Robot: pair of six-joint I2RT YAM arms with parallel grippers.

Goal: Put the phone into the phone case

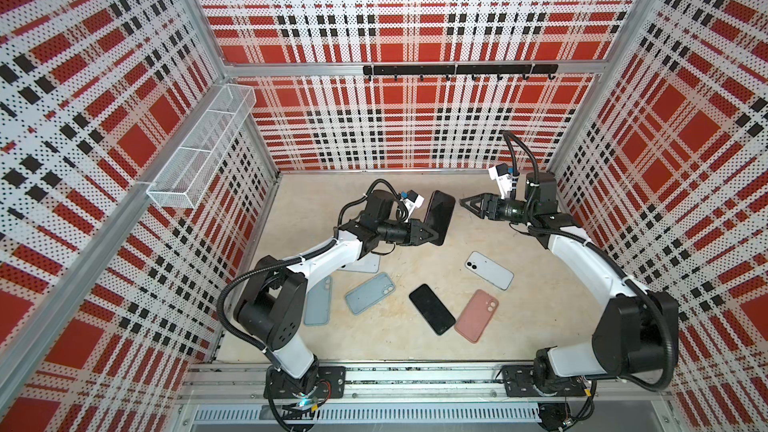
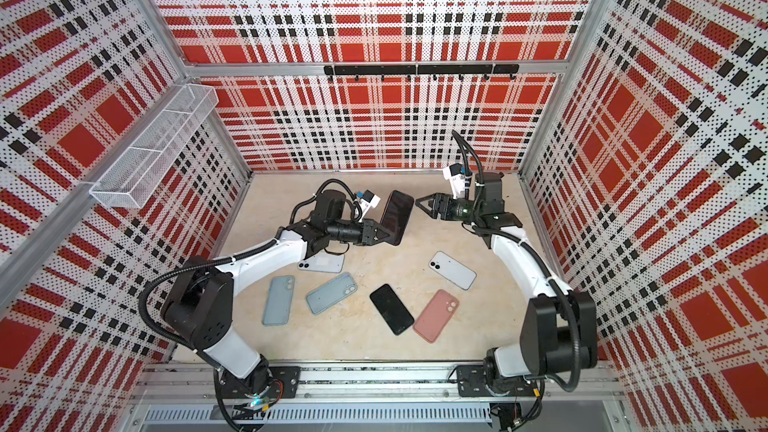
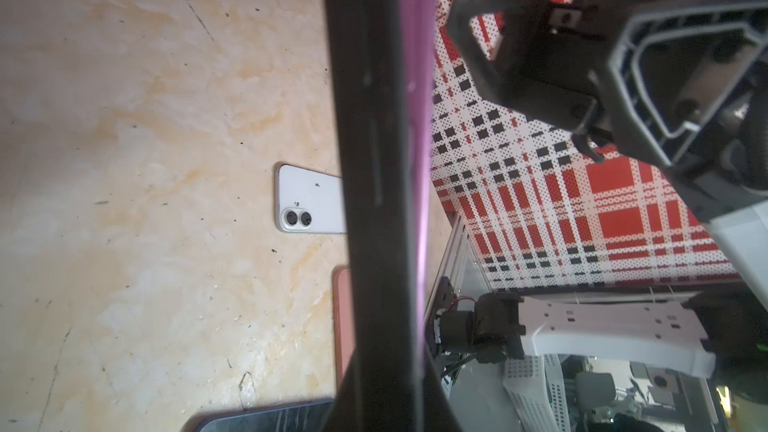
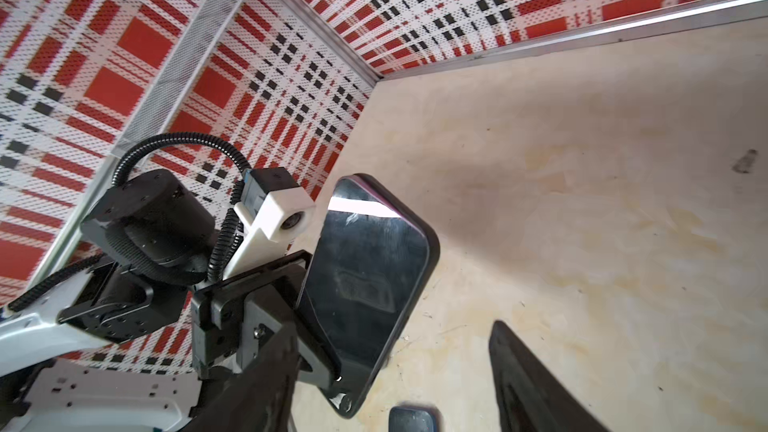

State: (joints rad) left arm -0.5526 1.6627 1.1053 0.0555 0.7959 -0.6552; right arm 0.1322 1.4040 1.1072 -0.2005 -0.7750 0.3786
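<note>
Holding a dark phone (image 1: 439, 211) upright above the table (image 1: 415, 347).
Nearest, in front of the dark phone, a pink case (image 1: 476, 315) and a black phone (image 1: 432, 308) lay flat, with a blue case (image 1: 369, 293) and a white phone (image 1: 489, 270) closer to it. The left gripper (image 1: 434, 236) was clamped on its lower end, with the left arm (image 1: 324, 257) stretched low. Just beside its upper end, the right gripper (image 1: 467, 204) pointed at it with fingers spread, not touching.

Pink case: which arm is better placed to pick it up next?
Right. The right gripper is open and empty, with the pink case on its side of the table. The left gripper is shut on a black phone.
</note>
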